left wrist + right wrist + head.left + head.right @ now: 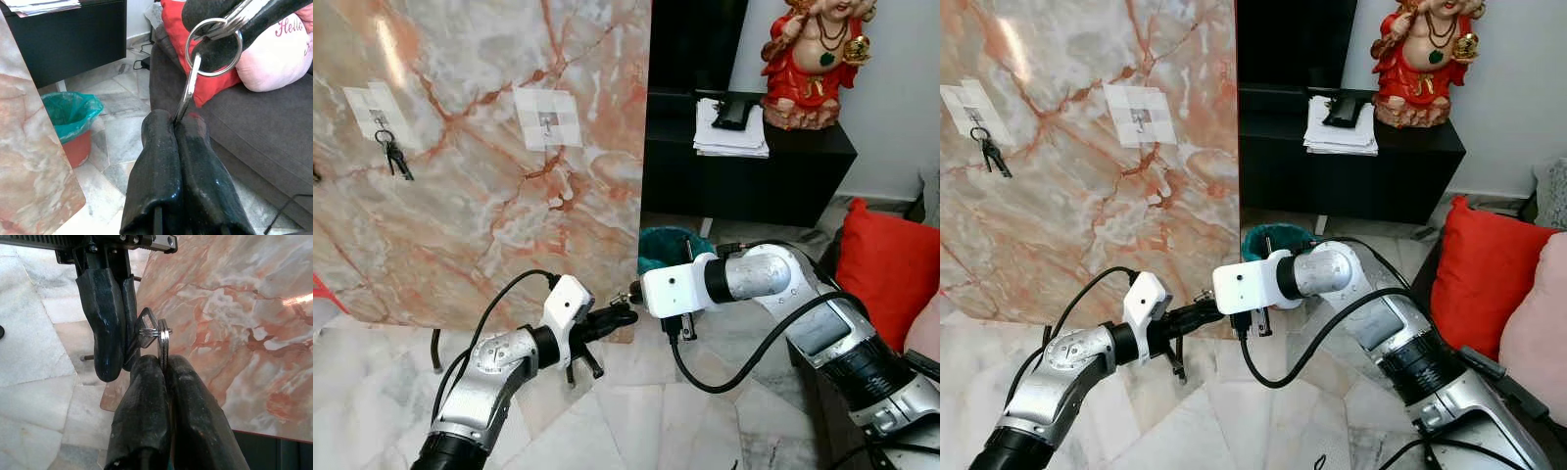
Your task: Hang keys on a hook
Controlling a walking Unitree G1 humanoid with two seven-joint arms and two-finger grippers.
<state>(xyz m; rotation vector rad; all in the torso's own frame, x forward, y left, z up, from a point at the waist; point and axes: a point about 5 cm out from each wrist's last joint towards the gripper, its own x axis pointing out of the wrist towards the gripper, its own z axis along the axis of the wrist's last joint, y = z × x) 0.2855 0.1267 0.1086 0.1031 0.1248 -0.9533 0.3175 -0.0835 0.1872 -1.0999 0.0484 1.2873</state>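
Your left gripper (pixel 619 317) and right gripper (pixel 632 292) meet tip to tip, low in front of the marble panel (pixel 489 166), near its right edge. Both are clenched on the same set of keys (pixel 191 83). In the left wrist view the left fingers (pixel 161 161) are pressed together on a key blade, and the key ring (pixel 213 47) above it is pinched by the right gripper's black fingertips. In the right wrist view the right fingers (pixel 146 401) close on the ring edge-on, with the left gripper's fingers hanging just beyond it.

The keys sit between the two grippers, well below both hooks. Note two hook plates on the panel: the left hook (pixel 382 117) already carries another bunch of keys (pixel 395 157); the right hook (pixel 546 120) is bare.

Surroundings: a green-lined bin (pixel 664 247) stands just behind the right wrist, at the foot of a black cabinet (pixel 744 171). On the cabinet lie a stack of papers (pixel 729 132) and a red figurine (pixel 815 59). A red cushion (pixel 881 269) lies on the far right. Floor is pale marble tile (pixel 636 411).
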